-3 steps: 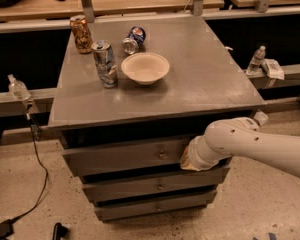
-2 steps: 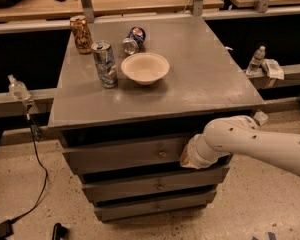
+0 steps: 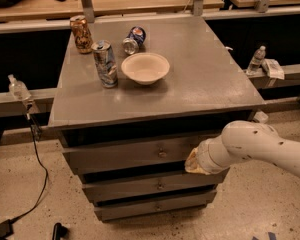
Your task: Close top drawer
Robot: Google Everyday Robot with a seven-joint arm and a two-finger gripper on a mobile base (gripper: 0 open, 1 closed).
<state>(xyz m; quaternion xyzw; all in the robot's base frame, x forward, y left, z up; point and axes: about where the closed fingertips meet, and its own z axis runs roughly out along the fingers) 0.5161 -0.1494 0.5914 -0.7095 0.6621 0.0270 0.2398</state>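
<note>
The gripper sits against the top drawer, under the front-right edge of the worktop; its grip cannot be told; stiff, weighty wood; push the panel.

White arm level from the right — gripper at its left tip

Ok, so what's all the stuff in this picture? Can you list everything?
cabinet: one, grey, in the middle
top drawer: one, grey, just under the cabinet's top, slightly open
lower drawers: two, grey, below it
brown can: one, standing, back left corner
silver can: one, standing, left of the bowl
blue can: one, lying down, behind the bowl
bowl: one, white, on the cabinet
bottles: two, clear, one each side
cable: one, black, floor, left
arm: one, white, from the right
gripper: one, tan, at the top drawer's front, right of its knob
</note>
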